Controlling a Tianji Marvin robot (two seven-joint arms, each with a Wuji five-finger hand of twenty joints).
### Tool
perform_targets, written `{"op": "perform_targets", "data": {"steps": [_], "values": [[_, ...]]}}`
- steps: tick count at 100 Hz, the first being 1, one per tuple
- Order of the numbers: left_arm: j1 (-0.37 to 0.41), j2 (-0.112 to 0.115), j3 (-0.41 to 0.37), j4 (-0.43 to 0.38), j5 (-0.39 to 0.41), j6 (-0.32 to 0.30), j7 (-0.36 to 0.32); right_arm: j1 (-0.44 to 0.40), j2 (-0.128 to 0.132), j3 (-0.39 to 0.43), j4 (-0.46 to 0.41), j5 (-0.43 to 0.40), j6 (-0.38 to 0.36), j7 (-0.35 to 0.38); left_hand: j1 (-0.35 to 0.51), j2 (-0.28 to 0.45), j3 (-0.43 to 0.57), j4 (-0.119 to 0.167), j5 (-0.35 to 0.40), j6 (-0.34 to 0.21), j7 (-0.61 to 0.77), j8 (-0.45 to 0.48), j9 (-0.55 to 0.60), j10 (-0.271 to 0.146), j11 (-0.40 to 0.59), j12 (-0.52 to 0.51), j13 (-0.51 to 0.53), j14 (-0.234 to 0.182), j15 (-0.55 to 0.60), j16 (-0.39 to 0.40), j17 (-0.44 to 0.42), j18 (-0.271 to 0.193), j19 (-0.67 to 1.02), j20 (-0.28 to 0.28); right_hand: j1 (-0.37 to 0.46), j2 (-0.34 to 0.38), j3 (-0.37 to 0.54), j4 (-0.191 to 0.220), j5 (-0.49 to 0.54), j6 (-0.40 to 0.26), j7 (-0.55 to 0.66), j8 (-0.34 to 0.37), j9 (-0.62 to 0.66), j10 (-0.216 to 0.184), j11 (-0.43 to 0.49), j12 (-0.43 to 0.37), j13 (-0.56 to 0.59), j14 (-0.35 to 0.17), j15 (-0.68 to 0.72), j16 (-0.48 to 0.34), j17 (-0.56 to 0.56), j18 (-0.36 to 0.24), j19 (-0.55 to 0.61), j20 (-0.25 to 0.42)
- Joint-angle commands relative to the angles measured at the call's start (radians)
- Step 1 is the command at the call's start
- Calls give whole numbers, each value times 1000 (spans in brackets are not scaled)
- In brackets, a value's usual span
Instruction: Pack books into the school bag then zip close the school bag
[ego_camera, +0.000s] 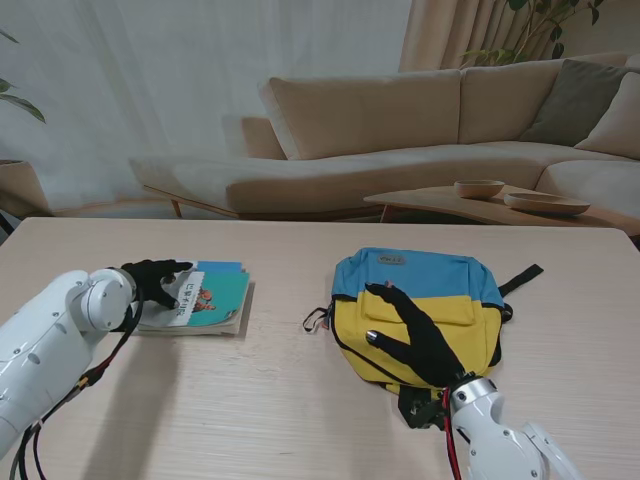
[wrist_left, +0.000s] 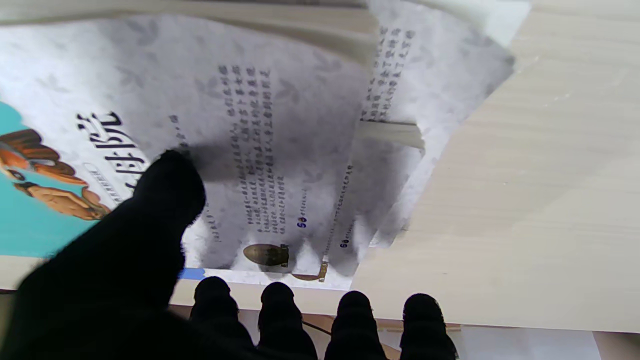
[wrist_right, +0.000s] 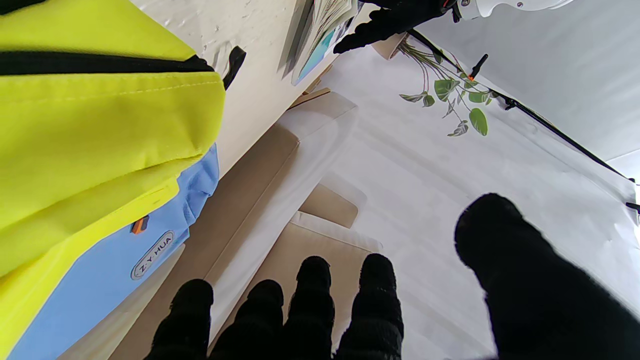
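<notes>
Lying flat on the table (ego_camera: 300, 410), the school bag (ego_camera: 420, 305) sat under the right hand (ego_camera: 415, 335), fingers (ego_camera: 385, 295) spread in the air above its yellow front, holding nothing. Left hand (ego_camera: 155, 282) rested on the stack of books (ego_camera: 212, 298), well apart from the bag: thumb (wrist_left: 165, 190) pressed on the top cover, fingertips (wrist_left: 277, 300) side by side at the stack's edge.
</notes>
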Motion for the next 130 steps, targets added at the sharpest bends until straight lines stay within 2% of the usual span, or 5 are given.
{"op": "perform_targets", "data": {"steps": [1, 54, 78, 104, 130], "values": [[16, -16, 11, 15, -6, 1, -32, -7, -7, -1, 0, 0, 1, 13, 45, 47, 10, 39, 17, 13, 0, 32, -28, -7, 29, 93, -22, -23, -1, 35, -8, -10, -48, -22, 3, -12, 26, 21, -31, -36, 16, -19, -9, -24, 8, 2, -41, -20, 11, 1, -4, -37, -10, -3], [-47, -13, 70, 63, -48, -9, -74, -7, -8, 7, 4, 6, 0, 14, 83, 111, -32, 45, 12, 68, 20, 140, -19, 14, 51, 163, -19, -46, -7, 20, -3, -13, -67, -81, 7, -16, 34, 22, -30, -36, 22, -23, -9, -23, 6, 1, -40, -14, 16, 4, -5, -34, -6, -6], [-54, -14, 60, 59, -73, 6, -95, -9, -8, 7, 4, 6, -1, 14, 377, 300, -290, 56, 4, 86, 40, 251, 23, 4, 153, 204, -13, -92, -7, 25, 3, -39, -76, -114, 9, -17, 37, 23, -30, -37, 23, -25, -9, -22, 4, 0, -39, -14, 17, 5, -5, -34, -5, -7], [-95, -7, 121, 102, -48, -22, -100, -7, -8, 7, 5, 6, 4, 13, 148, 56, 30, 55, 12, 75, 8, 195, -2, 14, 110, 259, -17, -54, 3, 50, -5, -9, -58, -80, 10, -20, 40, 23, -31, -36, 25, -27, -9, -22, 2, -1, -40, -13, 18, 5, -5, -34, -3, -8], [-119, -9, 172, 143, -13, -47, -41, -4, -9, 7, 7, 5, 7, 11, 162, -58, 188, 39, -8, 146, 83, 384, 5, 84, 537, 872, -16, 11, 173, 500, -21, 14, -8, 58, 11, -24, 45, 24, -31, -37, 27, -29, -9, -21, 2, -1, -40, -13, 18, 5, -6, -33, -2, -9]]}}
